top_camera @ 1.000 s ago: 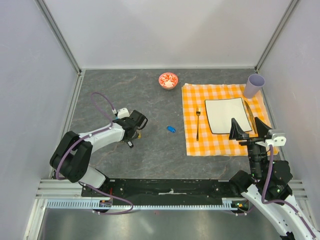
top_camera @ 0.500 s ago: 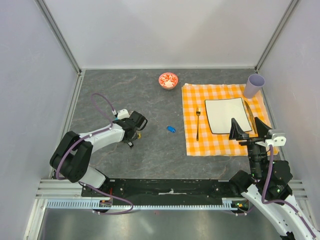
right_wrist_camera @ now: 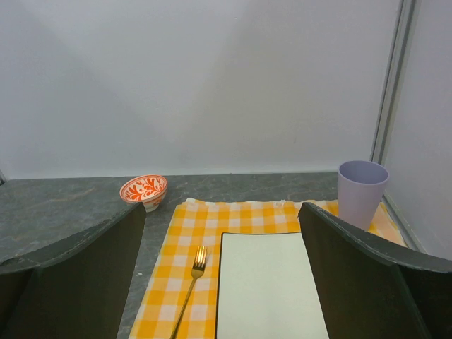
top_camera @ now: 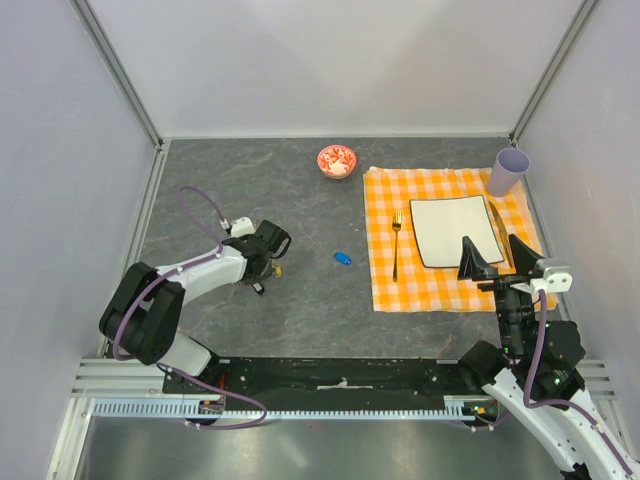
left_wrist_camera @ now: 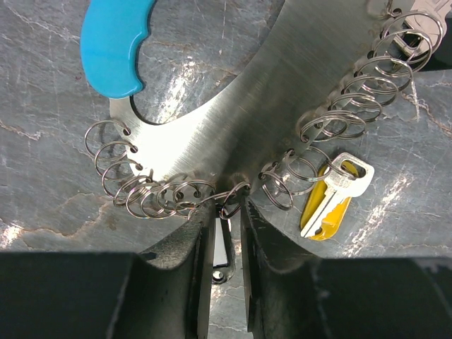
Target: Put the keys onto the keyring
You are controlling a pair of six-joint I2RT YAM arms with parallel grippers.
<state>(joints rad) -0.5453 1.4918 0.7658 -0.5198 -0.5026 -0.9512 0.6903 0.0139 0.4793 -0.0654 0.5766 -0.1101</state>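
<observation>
One key [left_wrist_camera: 420, 18] cropped at frame edge; left gripper [left_wrist_camera: 226, 220] contents unclear.

Plate [right_wrist_camera: 272, 282] ahead of R gripper [top_camera: 490, 242], fork [right_wrist_camera: 194, 272] to its left, checked cloth [right_wrist_camera: 247, 212] beneath, lilac cup [right_wrist_camera: 361, 187] ahead-right, red-white bowl [right_wrist_camera: 144, 189] ahead-left

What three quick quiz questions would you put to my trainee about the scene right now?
1. True or false: the right gripper is open and holds nothing.
2. Seen from the top camera, where does the fork lie relative to the plate? A) on it B) to its left C) to its right
3. Fill in: the key lying beside the left gripper has a ____ head.
Key: 1 true; 2 B; 3 silver.
</observation>
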